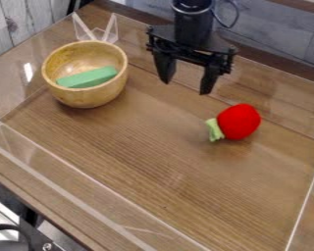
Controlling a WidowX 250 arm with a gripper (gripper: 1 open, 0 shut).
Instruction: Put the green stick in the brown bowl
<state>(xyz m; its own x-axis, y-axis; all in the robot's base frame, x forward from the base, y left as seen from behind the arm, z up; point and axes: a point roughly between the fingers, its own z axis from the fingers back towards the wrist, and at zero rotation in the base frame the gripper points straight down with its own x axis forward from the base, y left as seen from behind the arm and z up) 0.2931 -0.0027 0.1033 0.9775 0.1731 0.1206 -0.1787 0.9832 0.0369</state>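
The green stick [90, 76] lies flat inside the brown bowl [85, 94], which stands at the left of the wooden table. My black gripper [188, 76] hangs to the right of the bowl, pointing down. Its two fingers are spread wide apart and nothing is between them. It is clear of both the bowl and the stick.
A red ball-shaped fruit with a small green stem [235, 122] lies on the table at the right, below and right of the gripper. Clear plastic walls [68, 196] fence the table's edges. The wooden tabletop [160, 167] stretches toward the front.
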